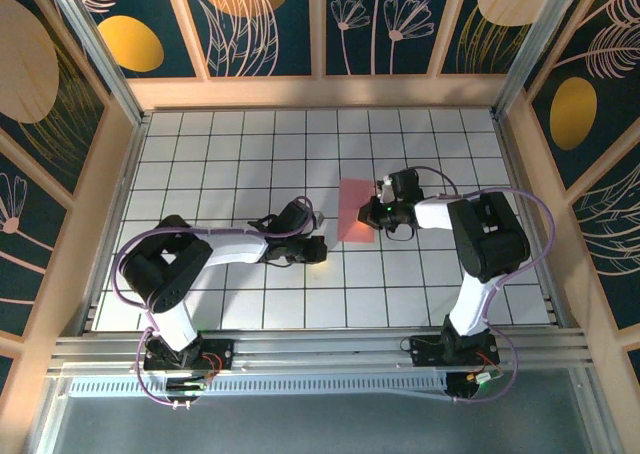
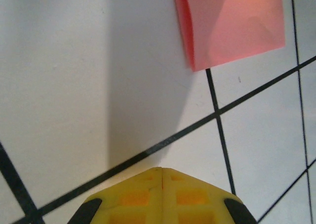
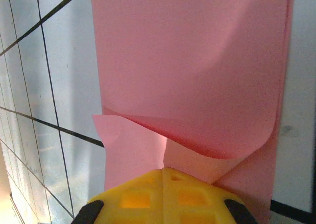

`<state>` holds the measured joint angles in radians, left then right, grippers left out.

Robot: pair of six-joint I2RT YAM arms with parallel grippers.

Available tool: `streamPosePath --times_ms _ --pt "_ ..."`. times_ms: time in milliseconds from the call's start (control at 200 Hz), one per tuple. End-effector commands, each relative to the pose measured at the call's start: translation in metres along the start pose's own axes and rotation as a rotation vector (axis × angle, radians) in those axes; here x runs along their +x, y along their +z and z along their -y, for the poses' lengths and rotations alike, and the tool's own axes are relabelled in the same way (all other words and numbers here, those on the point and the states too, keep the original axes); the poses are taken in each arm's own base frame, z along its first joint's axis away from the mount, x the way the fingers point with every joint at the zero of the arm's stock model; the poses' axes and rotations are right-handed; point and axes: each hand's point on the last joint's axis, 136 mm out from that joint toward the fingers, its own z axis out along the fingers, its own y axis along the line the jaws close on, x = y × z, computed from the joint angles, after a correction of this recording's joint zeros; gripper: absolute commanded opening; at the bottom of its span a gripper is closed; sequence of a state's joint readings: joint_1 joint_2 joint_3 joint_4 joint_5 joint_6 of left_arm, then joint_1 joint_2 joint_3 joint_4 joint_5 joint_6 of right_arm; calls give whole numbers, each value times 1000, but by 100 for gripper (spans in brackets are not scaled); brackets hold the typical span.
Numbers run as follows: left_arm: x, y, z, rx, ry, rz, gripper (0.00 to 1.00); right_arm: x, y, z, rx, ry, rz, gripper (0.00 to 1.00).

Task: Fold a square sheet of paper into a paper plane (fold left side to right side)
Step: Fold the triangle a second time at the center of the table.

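The salmon-pink square sheet of paper (image 1: pixel 354 210) lies on the white grid tiles, folded over into a narrow upright rectangle. My right gripper (image 1: pixel 377 214) is shut at its right edge. In the right wrist view its yellow fingertips (image 3: pixel 163 170) rest on the lower layer, and the upper layer (image 3: pixel 187 61) bows up just ahead of them. I cannot tell whether any paper is pinched. My left gripper (image 1: pixel 320 246) is shut and empty, low over the tiles left of the sheet's near corner. Its tips (image 2: pixel 162 169) are well short of the sheet (image 2: pixel 232 26). No paper plane is in view.
The tiled table (image 1: pixel 240 304) is boxed in by wooden walls (image 1: pixel 320 91) at the back and both sides. Both arm bases are bolted to a metal rail (image 1: pixel 320 349) at the near edge. Bare tiles lie all round the sheet.
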<state>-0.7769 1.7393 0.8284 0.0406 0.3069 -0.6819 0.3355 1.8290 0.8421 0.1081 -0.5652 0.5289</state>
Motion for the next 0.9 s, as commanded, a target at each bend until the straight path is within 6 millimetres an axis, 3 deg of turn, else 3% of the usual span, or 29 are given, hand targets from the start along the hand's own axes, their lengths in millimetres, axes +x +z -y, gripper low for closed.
streamPosePath --times_ms 0,185,280,315,731,896 --pt "-24 -21 25 90 -22 70 0 38 10 10 62 15 -94 0" --pt "-58 -26 48 151 -14 124 0 59 13 -7 43 10 -122 0" --pt "-50 -3 36 123 -29 63 0 62 14 -11 42 12 -124 0" --pt "-58 -2 41 131 -25 74 0 62 14 -13 39 12 -122 0" --pt "-44 28 6 1 -42 8 0 63 16 -17 32 9 -133 0" --pt "-34 34 -6 -35 -63 -29 0 54 13 -31 0 -5 -112 0"
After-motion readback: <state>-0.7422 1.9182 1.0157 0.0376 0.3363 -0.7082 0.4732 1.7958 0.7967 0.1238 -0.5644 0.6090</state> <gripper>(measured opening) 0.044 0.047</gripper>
